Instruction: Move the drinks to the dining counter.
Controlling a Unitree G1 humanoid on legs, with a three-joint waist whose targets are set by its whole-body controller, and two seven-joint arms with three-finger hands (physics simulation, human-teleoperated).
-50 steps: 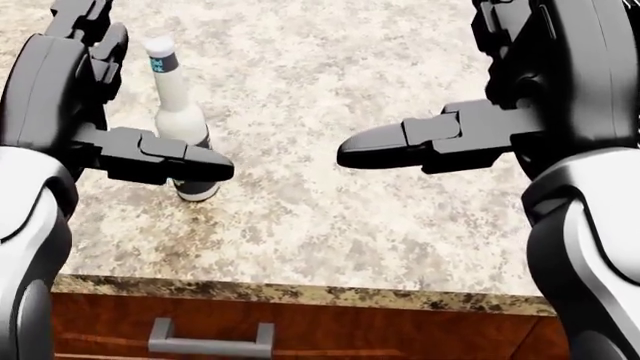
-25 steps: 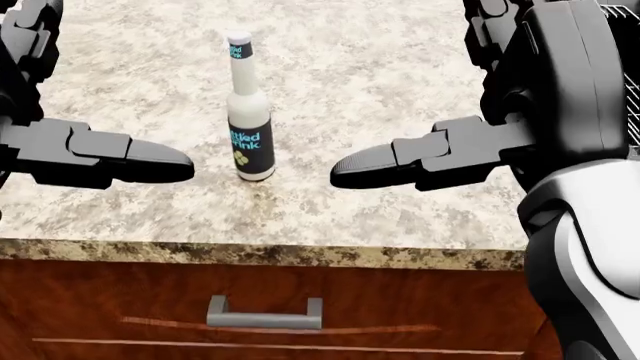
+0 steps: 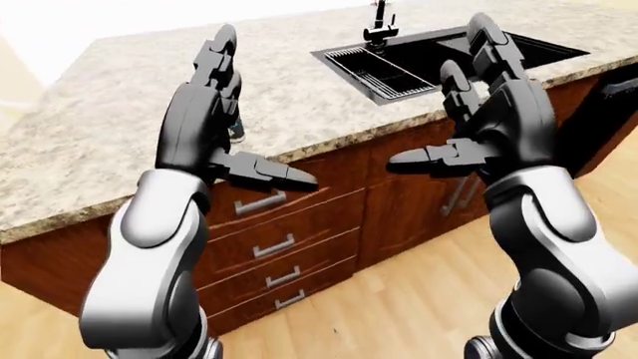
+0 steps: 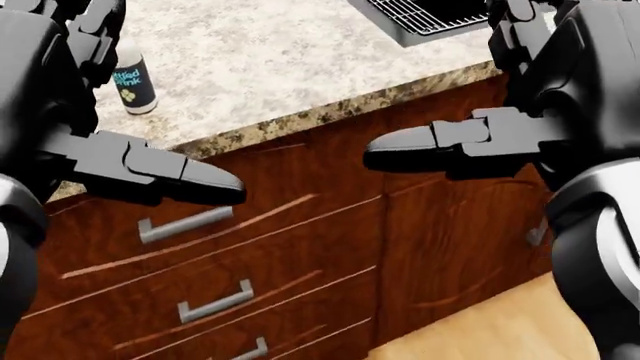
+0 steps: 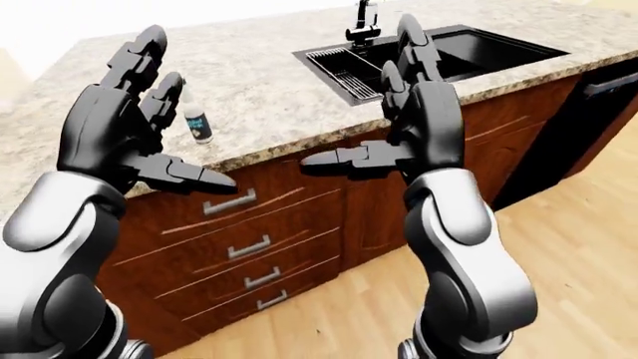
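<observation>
A white drink bottle with a dark label (image 5: 197, 121) stands upright on the granite counter (image 5: 269, 90) near its edge; it also shows at the upper left of the head view (image 4: 133, 84). My left hand (image 3: 264, 108) is open and empty, raised on the near side of the bottle and apart from it. My right hand (image 3: 434, 90) is open and empty, raised over the cabinet fronts to the right. Both thumbs point inward toward each other.
A black sink (image 5: 439, 52) with a faucet (image 5: 359, 22) is set in the counter at the right. Wooden drawers with metal handles (image 5: 239, 224) lie below the counter. A dark appliance front (image 5: 598, 97) is at far right. Wood floor (image 5: 329, 299) lies below.
The whole picture has shifted: the camera has pulled away from the counter and turned. The bottle now sits at the head view's upper left, and drawer fronts fill the view. Both hands stay open.
</observation>
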